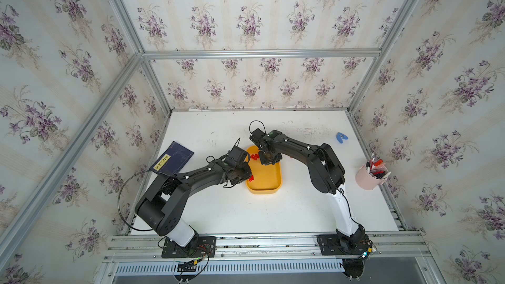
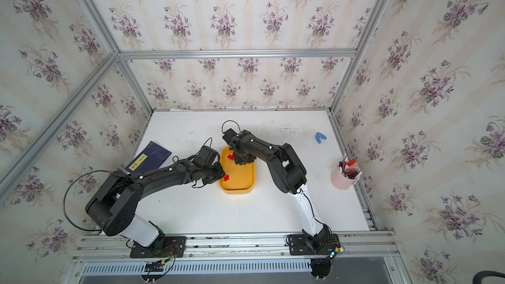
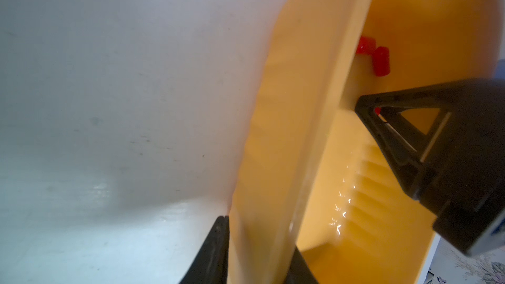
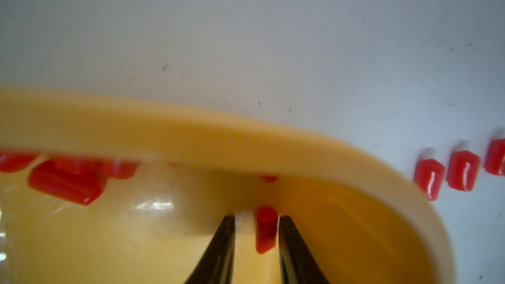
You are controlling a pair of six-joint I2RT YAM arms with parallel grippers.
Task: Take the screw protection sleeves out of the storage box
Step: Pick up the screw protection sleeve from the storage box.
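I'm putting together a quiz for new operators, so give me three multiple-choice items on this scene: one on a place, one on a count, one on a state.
1. The tiny red plastic cylindrical sleeve between the right end effector's fingers lies:
A) inside the shallow yellow-orange plastic tray
B) on the white table
C) on top of the tray's rim

2. In the right wrist view, how many red sleeves lie on the table outside the tray?
A) none
B) three
C) seven

3. The left end effector is:
A) open above the table
B) shut on a red sleeve
C) shut on the tray's side wall

Key:
1 A, the tray's floor surrounds it.
2 B, a row of three lies beside the rim.
3 C, its fingers press the wall from both sides in the left wrist view.
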